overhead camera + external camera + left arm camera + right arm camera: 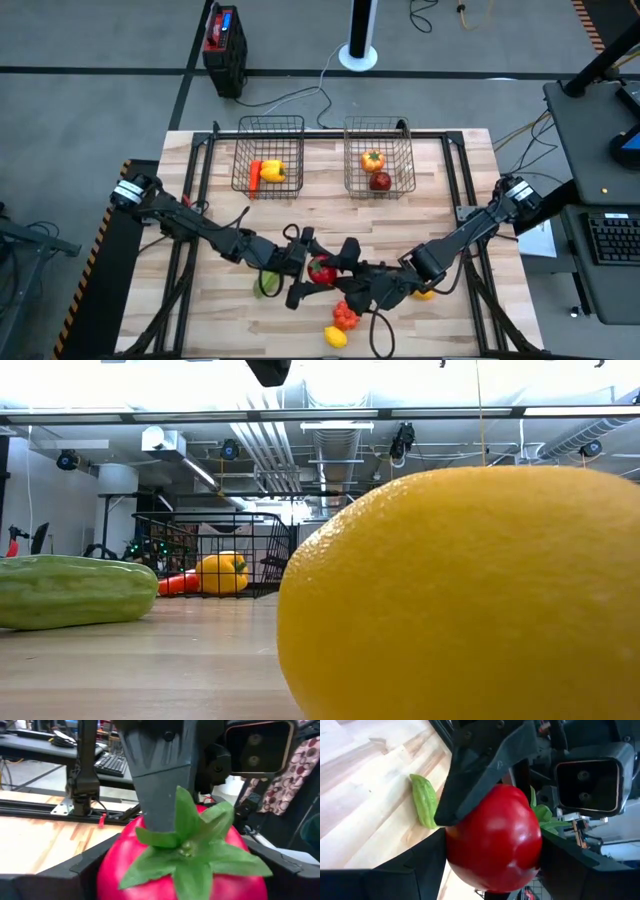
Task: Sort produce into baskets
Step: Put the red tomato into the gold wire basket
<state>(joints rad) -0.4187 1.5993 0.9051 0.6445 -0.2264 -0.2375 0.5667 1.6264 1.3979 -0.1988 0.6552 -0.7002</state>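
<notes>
A red tomato (320, 270) with a green leafy top is held above the middle of the table between both grippers. My left gripper (308, 268) reaches it from the table's left and my right gripper (338, 274) from the right; each is shut on it. The left basket (270, 120) holds a yellow pepper (273, 172) and an orange carrot (255, 175). In the right basket (375, 121) lie an orange-coloured fruit (373, 158) and a dark red apple (381, 181). A green cucumber (268, 283) lies on the table beneath the left gripper. My left gripper pinches the tomato by two opposite sides (112, 865) between its fingers. The leafy top (187, 847) faces back toward the wrist. The fingers lie level, coming from the table's left. The tomato is clear of the table. My right gripper pinches the same tomato by its other two sides (457, 855), its smooth underside toward this wrist. The fingers come from the table's right, slanting a little downward. They stand crosswise to the left gripper's fingers (470, 780), one of which lies over the tomato.
A red-orange bunch of small round fruits (345, 315) and a lemon (336, 337) lie near the front edge; the lemon (470, 590) fills much of the low view. A small yellow piece (425, 293) lies under the right arm. Black frame rails run along the table's sides.
</notes>
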